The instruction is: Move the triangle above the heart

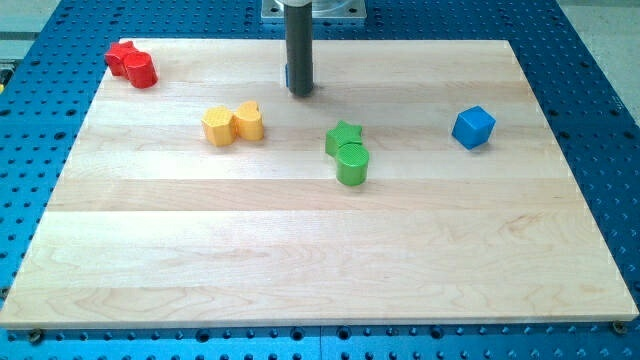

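Observation:
My tip [301, 93] rests on the board near the view's top centre. A sliver of a blue block [287, 75] shows at the rod's left edge. The rod hides most of it, so I cannot make out its shape. A yellow heart [250, 120] lies below and to the left of my tip. It touches a yellow hexagon [218, 127] on its left. No triangle shows clearly.
Two red blocks [132, 64] touch each other at the top left corner. A green star [343, 136] touches a green cylinder [352, 165] just below it, right of centre. A blue cube [473, 127] sits at the right. The wooden board [300, 260] lies on a blue perforated table.

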### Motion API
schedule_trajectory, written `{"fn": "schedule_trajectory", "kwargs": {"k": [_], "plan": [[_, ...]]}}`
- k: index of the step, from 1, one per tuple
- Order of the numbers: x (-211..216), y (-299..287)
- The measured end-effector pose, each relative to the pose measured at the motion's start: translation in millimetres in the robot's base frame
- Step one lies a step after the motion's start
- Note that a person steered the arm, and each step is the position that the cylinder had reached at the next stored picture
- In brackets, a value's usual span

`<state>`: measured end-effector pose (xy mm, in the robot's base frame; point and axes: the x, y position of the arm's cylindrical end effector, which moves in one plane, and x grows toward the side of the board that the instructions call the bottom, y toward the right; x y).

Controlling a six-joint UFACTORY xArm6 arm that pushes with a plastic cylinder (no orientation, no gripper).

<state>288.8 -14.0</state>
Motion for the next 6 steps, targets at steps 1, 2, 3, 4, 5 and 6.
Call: {"fn": "schedule_trajectory", "kwargs": {"k": [1, 2, 3, 4, 5, 6], "plan": [[-21, 28], [-41, 39], [-42, -20], [-33, -101], [-33, -39], [-27, 21]]}}
